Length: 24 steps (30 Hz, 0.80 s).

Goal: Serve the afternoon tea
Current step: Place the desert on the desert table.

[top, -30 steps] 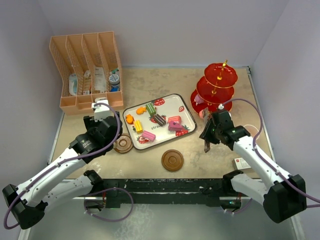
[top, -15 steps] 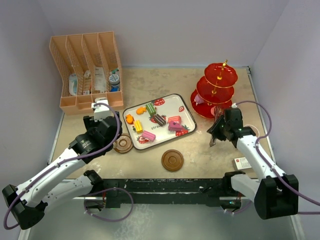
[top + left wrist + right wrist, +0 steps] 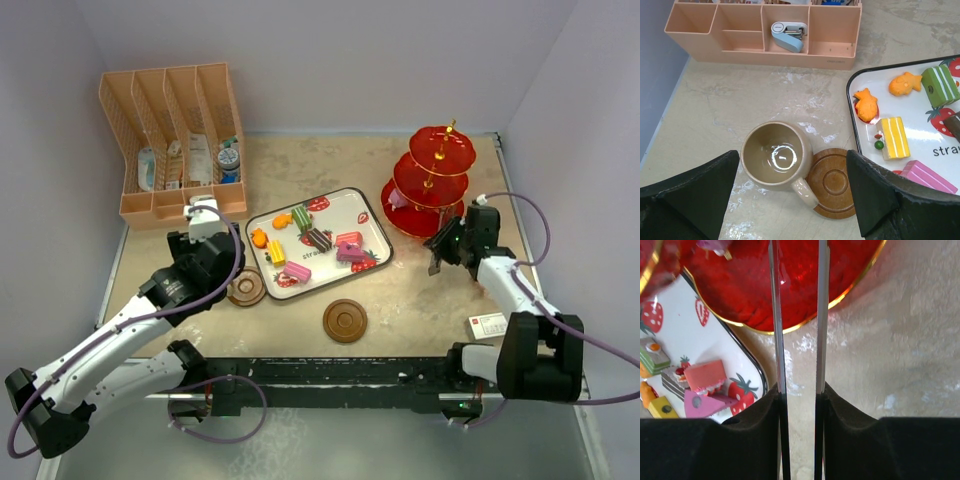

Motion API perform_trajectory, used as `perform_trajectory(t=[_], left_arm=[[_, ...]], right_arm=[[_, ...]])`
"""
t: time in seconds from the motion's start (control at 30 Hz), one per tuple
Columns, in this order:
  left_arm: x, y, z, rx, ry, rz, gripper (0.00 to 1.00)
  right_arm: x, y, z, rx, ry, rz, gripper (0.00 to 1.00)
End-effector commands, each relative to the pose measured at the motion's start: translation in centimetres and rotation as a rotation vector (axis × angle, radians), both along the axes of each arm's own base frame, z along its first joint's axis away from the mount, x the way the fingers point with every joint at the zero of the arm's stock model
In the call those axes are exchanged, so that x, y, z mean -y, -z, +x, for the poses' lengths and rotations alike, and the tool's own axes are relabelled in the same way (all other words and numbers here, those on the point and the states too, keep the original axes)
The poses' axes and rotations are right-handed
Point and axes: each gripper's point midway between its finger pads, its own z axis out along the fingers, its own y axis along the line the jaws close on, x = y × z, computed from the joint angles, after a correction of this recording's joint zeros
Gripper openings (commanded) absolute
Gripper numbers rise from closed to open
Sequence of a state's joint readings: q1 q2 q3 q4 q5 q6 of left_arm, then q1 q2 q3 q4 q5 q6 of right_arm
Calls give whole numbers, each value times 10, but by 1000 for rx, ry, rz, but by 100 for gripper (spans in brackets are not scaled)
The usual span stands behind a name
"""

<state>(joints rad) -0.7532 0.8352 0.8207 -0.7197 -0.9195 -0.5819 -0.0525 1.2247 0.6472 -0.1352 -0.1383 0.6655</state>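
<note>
In the left wrist view a tan mug (image 3: 776, 155) stands upright on the table, its handle lying over the edge of a brown saucer (image 3: 835, 182). My left gripper (image 3: 792, 167) hovers open above both, one finger (image 3: 695, 195) on each side. A second saucer (image 3: 345, 321) lies near the front edge. Toy cakes (image 3: 318, 238) lie on the strawberry tray (image 3: 372, 212). My right gripper (image 3: 798, 395) is shut on the metal tongs (image 3: 777, 315), whose blades point at the bottom tier of the red stand (image 3: 432, 180).
The peach rack (image 3: 175, 140) of stationery stands at the back left, just beyond the mug. A small white box (image 3: 487, 325) lies by the right arm's base. The tray's corner (image 3: 747, 357) sits just left of the tongs.
The right arm has swung right and back with the tongs, from beside the tray to the foot of the red stand. The left arm has not moved.
</note>
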Motion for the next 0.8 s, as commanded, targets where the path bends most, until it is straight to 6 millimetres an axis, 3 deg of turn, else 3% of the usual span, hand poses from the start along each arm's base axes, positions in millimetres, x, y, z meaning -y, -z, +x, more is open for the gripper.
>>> perform_trajectory(t=[0.0, 0.43, 0.77], left_arm=[[1, -10, 5, 31, -9, -13, 85], [1, -9, 6, 27, -16, -5, 85], [2, -7, 7, 18, -16, 3, 85]], right_arm=[[3, -31, 42, 192, -65, 7, 28], [4, -5, 78, 194, -202, 4, 29], [-5, 7, 85, 196, -267, 33, 33]])
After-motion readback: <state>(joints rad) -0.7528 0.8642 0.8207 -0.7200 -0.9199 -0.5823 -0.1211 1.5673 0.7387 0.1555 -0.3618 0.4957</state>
